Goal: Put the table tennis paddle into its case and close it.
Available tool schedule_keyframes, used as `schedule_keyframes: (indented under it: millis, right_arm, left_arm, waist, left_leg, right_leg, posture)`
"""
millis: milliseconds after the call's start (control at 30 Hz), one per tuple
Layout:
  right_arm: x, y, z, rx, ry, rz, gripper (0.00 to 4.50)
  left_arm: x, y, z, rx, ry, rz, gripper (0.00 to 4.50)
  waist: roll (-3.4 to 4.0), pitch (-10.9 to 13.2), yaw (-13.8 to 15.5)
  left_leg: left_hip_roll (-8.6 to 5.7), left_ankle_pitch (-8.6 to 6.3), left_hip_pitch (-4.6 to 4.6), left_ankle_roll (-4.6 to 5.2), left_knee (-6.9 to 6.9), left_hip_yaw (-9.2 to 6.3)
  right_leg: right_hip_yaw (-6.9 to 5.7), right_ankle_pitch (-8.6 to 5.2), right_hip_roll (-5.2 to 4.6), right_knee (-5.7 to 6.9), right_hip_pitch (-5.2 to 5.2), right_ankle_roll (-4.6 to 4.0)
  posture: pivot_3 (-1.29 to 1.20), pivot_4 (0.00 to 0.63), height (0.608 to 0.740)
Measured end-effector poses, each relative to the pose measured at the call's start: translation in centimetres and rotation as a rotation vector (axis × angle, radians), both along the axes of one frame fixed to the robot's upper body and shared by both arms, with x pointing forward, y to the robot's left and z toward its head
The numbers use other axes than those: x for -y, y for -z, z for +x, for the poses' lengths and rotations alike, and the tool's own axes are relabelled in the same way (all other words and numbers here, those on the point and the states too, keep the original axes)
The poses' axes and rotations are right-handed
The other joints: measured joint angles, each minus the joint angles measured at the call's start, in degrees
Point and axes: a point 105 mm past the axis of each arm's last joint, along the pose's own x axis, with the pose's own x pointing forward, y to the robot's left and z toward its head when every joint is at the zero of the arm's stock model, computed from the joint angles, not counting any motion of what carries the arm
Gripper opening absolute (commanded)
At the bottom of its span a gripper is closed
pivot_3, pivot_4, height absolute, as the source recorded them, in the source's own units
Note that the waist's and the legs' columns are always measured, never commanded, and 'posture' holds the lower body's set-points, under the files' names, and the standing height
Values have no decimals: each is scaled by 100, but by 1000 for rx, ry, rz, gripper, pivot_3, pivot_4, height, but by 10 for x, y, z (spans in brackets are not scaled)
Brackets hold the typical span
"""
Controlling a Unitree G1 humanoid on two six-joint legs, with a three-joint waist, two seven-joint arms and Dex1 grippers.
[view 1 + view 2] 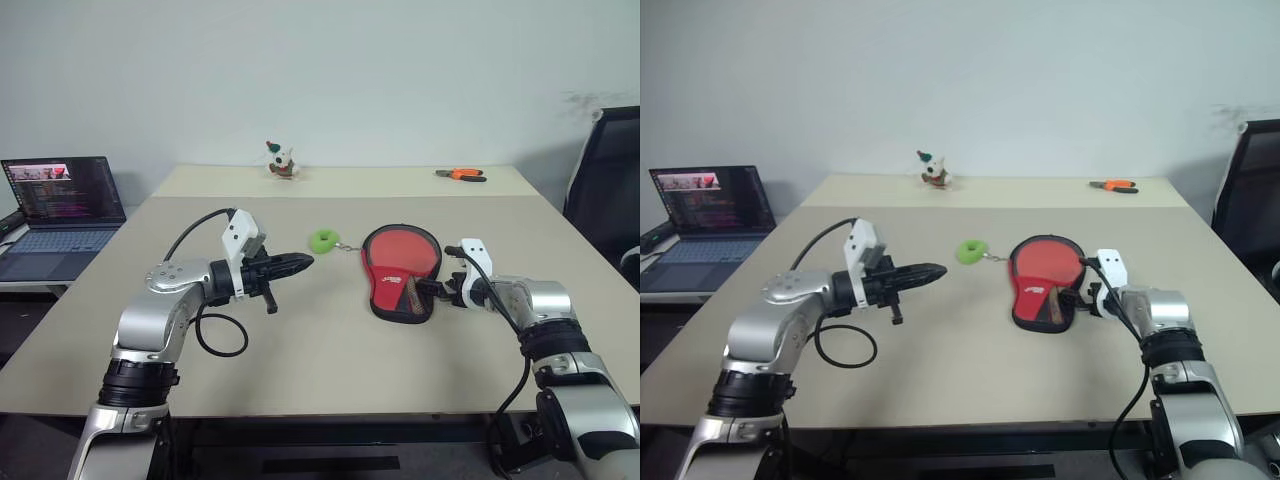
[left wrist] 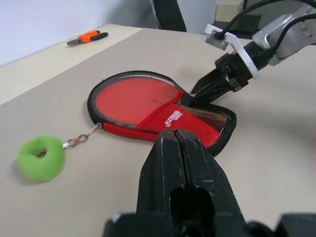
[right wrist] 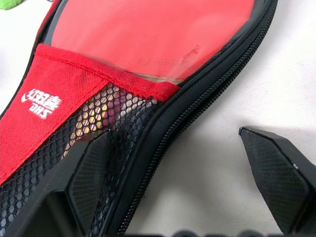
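Observation:
The case (image 1: 392, 291) lies flat mid-table, its red and black-mesh front up and its zip edge (image 3: 197, 106) closed. The paddle (image 1: 402, 250) sits inside it, red face showing through the clear window at the round end and the handle dim under the mesh (image 3: 106, 111). A lime green ring tag (image 1: 323, 240) lies on its chain to the left of the case. My right gripper (image 3: 187, 173) is open at the case's narrow end, one finger (image 3: 91, 173) over the mesh and the other (image 3: 276, 173) over bare table. My left gripper (image 1: 303, 262) hovers shut and empty, left of the ring tag.
An open laptop (image 1: 60, 205) stands on a lower surface at far left. A small toy figure (image 1: 281, 160) and orange pliers (image 1: 461, 174) lie on the far table. A black chair (image 1: 605, 190) stands at the right. A black cable (image 1: 215, 335) loops under my left arm.

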Motion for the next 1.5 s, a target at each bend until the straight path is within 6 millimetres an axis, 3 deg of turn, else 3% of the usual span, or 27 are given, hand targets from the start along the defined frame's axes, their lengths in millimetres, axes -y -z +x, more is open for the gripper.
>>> schedule_keyframes:
  millis: [200,367,533,633,833,1067,1367,1500]
  right_arm:
    - [-25,5,4,-27,-58,30,1461]
    - [-33,9,6,-50,-67,70,35]
    - [-42,9,4,-75,-99,116,35]
    - [-59,4,-5,-110,-178,172,35]
    - [-101,1,-36,-167,-380,251,35]
    - [-129,2,-70,-187,-497,272,35]
    - [-118,25,-111,-263,-421,301,35]
    - [-111,24,-122,-266,-377,304,35]
  left_arm:
    - [0,0,-1,4,-7,6,0]
    - [-3,2,-2,-5,-12,12,0]
    - [-10,13,-11,-57,3,19,0]
    - [-21,26,-24,-135,44,44,0]
    - [-28,32,-46,-195,128,80,0]
    - [-24,37,-60,-227,178,82,0]
    - [-19,43,-73,-262,212,81,0]
    - [-18,44,-75,-273,218,76,0]
  waist:
    - [0,0,-50]
    - [-1,-1,-54]
    - [-1,0,-74]
    - [0,0,-136]
    - [2,2,-150]
    - [2,2,-136]
    - [2,2,-48]
    - [2,2,3]
  left_leg:
    - [6,-1,51,1,-9,17]
    - [6,-1,61,1,-6,25]
    - [13,-1,60,1,-8,28]
    - [21,-2,57,1,-16,31]
    - [34,-4,49,3,-22,23]
    - [33,-5,49,2,-21,18]
    - [34,-6,43,2,-31,8]
    - [34,-6,43,2,-31,5]
  right_leg:
    - [15,0,6,5,36,0]
    - [24,0,6,25,36,0]
    - [27,-2,8,29,29,-3]
    - [30,-6,8,27,21,-10]
    - [24,-9,8,17,19,-15]
    - [26,-9,7,14,21,-15]
    - [26,-9,6,-10,24,-15]
    - [22,-8,6,-16,27,-16]
  posture:
    - [0,150,740]
    - [0,150,740]
    - [0,150,740]
    - [0,150,740]
    - [0,150,740]
    - [0,150,740]
    - [0,150,740]
    - [0,150,740]
